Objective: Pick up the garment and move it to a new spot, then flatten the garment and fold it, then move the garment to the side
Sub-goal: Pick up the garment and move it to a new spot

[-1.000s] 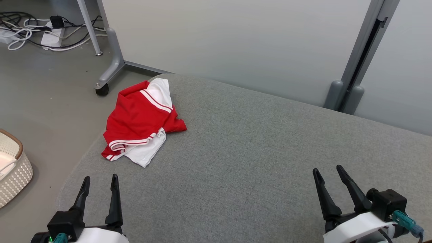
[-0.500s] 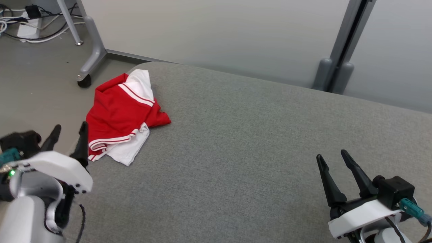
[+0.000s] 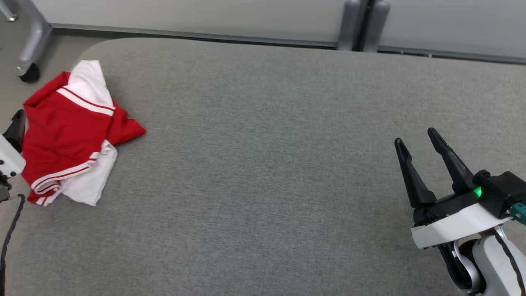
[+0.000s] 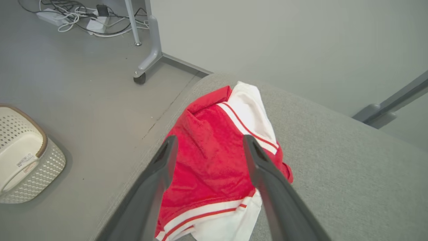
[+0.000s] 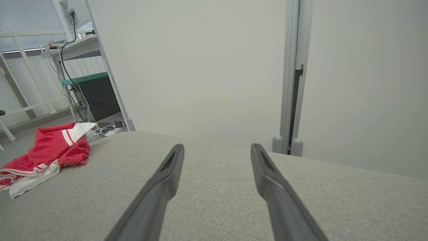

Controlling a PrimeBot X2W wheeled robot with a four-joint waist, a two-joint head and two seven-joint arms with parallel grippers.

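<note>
- Red-and-white garment (image 3: 68,131): crumpled at the far-left corner of the grey padded worktop (image 3: 267,164), its left side right at the rim.
- Left hand (image 4: 209,140): open, fingers straddling the heap from above, apparently not touching it.
- Right hand (image 3: 415,137): open and empty, well apart over bare worktop.

Risks:
- A shallow pinch may take only the top red layer, so the white part trails or snags.
- An off-centre descent could nudge the heap over the rim to the floor (image 4: 83,83), near the white basket (image 4: 53,160).
- The outer finger may strike the worktop's rim.
</note>
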